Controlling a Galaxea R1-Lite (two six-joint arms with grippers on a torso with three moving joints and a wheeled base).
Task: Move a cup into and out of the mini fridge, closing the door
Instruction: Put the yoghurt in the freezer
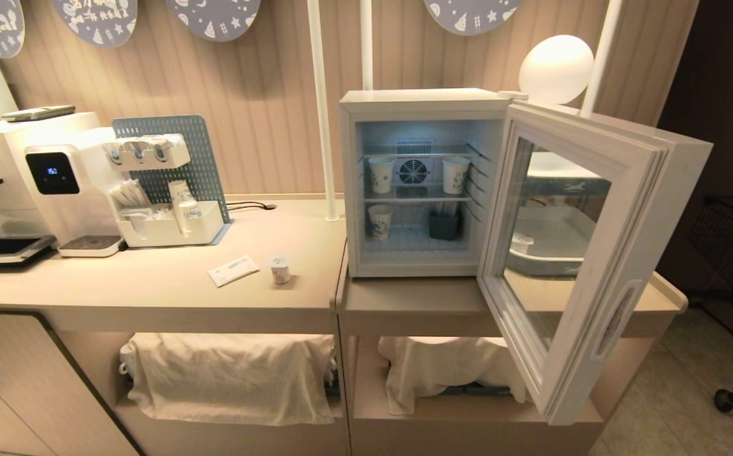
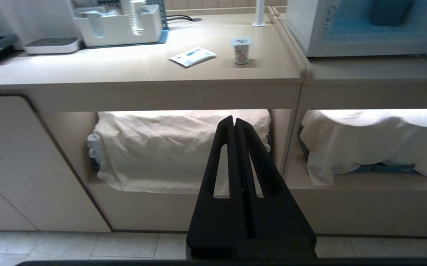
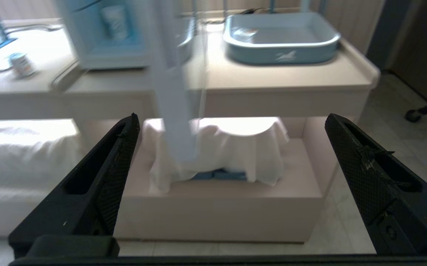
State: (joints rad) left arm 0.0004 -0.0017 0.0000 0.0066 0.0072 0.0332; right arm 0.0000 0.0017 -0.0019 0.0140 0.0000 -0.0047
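One cup (image 1: 280, 268), short and foil-lidded, stands on the counter (image 1: 151, 285) near its front edge, toward the right end, just beside a flat white sachet (image 1: 233, 270). Mini fridge (image 1: 420, 183): on the adjoining counter to the right, interior lit, door (image 1: 578, 253) swung wide open toward the front right. Inside, two paper cups (image 1: 381, 174) on the upper wire shelf flank the rear fan; a third paper cup and a dark holder (image 1: 445, 224) sit on the lower shelf. Coffee machine (image 1: 56, 177) and pegboard organiser (image 1: 173, 190) occupy the counter's back left. Neither arm appears in the head view.

Left wrist view: left hand (image 2: 234, 122), fingers pressed together, empty, hangs low before the cloth-covered shelf (image 2: 183, 147) under the counter. Cup (image 2: 241, 50) stands above and well apart, near the counter's right edge, sachet beside it.

Right wrist view: right hand (image 3: 231, 122), fingers spread wide apart, empty, low before a second draped cloth (image 3: 228, 147). Door edge (image 3: 172, 92) crosses the view, blurred. Blue-grey tray (image 3: 279, 40) rests on the counter's far right end. Cup (image 3: 21, 64) visible far off to the side.
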